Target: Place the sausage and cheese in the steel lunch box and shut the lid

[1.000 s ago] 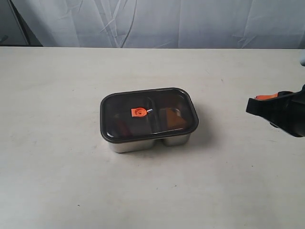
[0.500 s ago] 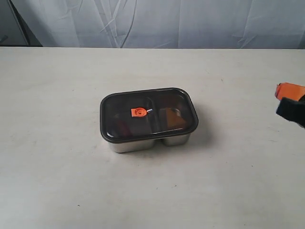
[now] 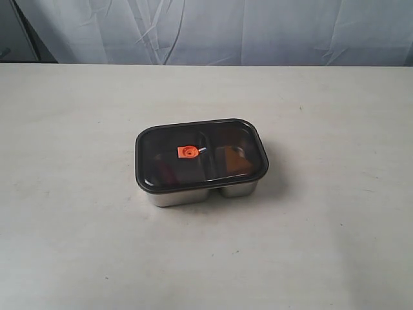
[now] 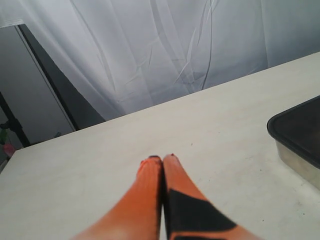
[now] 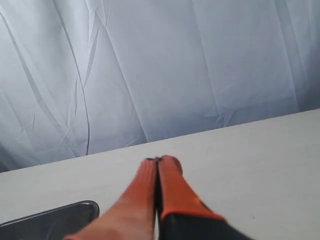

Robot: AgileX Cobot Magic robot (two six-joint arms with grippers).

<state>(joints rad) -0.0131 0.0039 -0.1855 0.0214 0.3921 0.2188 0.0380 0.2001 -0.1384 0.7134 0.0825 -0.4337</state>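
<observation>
The steel lunch box (image 3: 193,195) stands in the middle of the table with the dark lid (image 3: 219,139) lying flat on it, its orange valve (image 3: 188,152) at the centre. Through the lid a reddish shape, the sausage (image 3: 165,172), shows in the left compartment and a yellowish shape, the cheese (image 3: 233,161), in the right one. Neither arm appears in the exterior view. My left gripper (image 4: 162,158) is shut and holds nothing; a corner of the lid (image 4: 299,130) shows beside it. My right gripper (image 5: 159,160) is shut and holds nothing too, with a lid corner (image 5: 55,217) nearby.
A pale table (image 3: 77,116) carries only the box. A white curtain (image 3: 213,29) hangs behind the far edge, and a dark gap (image 4: 45,95) opens beside it.
The right arm has drawn back to the right and left the exterior view. The box and its lid have stayed still.
</observation>
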